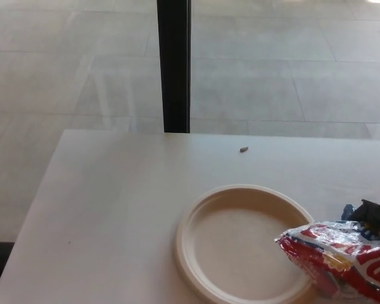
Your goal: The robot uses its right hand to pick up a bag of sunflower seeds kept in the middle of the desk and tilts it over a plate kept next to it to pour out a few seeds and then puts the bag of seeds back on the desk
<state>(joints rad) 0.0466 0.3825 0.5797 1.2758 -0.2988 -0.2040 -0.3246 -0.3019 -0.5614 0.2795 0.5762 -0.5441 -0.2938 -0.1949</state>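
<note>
Now the right hand (375, 215), dark at the picture's right edge, grips the bag of sunflower seeds (342, 256), its mouth hanging over the plate (196, 218) rim. The plate looks empty, so pouring seems barely begun. Next, a steeper tilt is needed. One stray seed (244, 149) lies on the desk (114, 209).

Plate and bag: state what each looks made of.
Plate: looks like moulded paper or fibre pulp, matte cream, with a soft thick rim; could be plastic. Bag: thin plastic or foil film, glossy, crinkled, catching bright highlights on its red, white and yellow print.
</note>
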